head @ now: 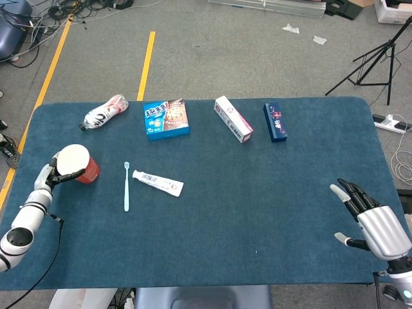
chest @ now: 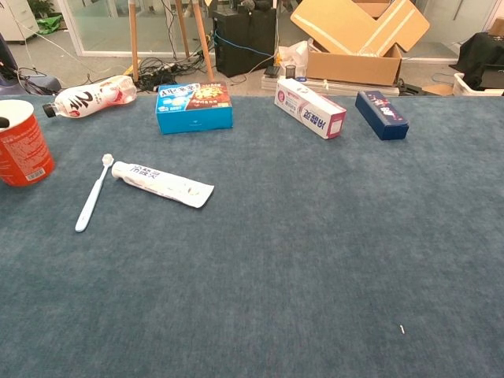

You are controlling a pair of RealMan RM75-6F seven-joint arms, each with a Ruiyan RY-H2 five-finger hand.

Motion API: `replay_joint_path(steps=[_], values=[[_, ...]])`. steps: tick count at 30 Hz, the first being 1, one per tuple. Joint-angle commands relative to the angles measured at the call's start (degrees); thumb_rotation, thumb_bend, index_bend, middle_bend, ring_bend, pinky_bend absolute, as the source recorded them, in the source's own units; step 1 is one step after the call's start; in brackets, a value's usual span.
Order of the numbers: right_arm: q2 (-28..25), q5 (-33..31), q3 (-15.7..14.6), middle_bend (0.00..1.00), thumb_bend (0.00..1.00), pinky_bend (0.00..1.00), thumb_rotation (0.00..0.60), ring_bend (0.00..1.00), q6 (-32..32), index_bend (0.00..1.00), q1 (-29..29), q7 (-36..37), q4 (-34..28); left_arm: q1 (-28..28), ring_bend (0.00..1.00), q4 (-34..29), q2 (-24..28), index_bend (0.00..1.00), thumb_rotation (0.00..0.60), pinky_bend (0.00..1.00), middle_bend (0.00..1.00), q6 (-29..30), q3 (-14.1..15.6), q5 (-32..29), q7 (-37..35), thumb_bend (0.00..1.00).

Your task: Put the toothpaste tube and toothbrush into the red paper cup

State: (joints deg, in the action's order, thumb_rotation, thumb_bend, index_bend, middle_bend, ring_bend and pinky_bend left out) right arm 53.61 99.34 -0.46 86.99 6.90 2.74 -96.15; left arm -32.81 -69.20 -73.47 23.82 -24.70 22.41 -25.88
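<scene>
The red paper cup stands upright near the table's left edge, and also shows at the left border of the chest view. My left hand grips it from the left, with one finger hooked over the white rim. The light blue toothbrush lies flat just right of the cup, pointing away from me. Beside it lies the white toothpaste tube, its cap close to the brush. Both also show in the chest view: toothbrush, toothpaste tube. My right hand hovers open at the table's right front, far from them.
Along the far side lie a plastic bottle, a blue snack box, a white and pink carton and a dark blue box. The blue table cloth spreads between the tube and my right hand.
</scene>
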Motion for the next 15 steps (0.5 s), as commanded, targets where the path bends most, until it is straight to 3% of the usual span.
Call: replay_joint_path(steps=[1,15], values=[[0.02,-0.01,-0.01,0.07,0.00,0.44,0.600,0.11,0.01,0.01,-0.01,0.01,0.03,0.29,0.00,-0.40,-0.15,0.00,0.600,0.00,0.00,-0.14,-0.15,0.72,-0.73,0.00],[0.33,-0.05,-0.15,0.07,0.00,0.44,0.600,0.11,0.06,0.02,-0.08,0.36,0.53,1.51,0.00,-5.22,1.82,0.00,0.600,0.00,0.00,-1.94,0.25,2.26,-3.83,0.00]])
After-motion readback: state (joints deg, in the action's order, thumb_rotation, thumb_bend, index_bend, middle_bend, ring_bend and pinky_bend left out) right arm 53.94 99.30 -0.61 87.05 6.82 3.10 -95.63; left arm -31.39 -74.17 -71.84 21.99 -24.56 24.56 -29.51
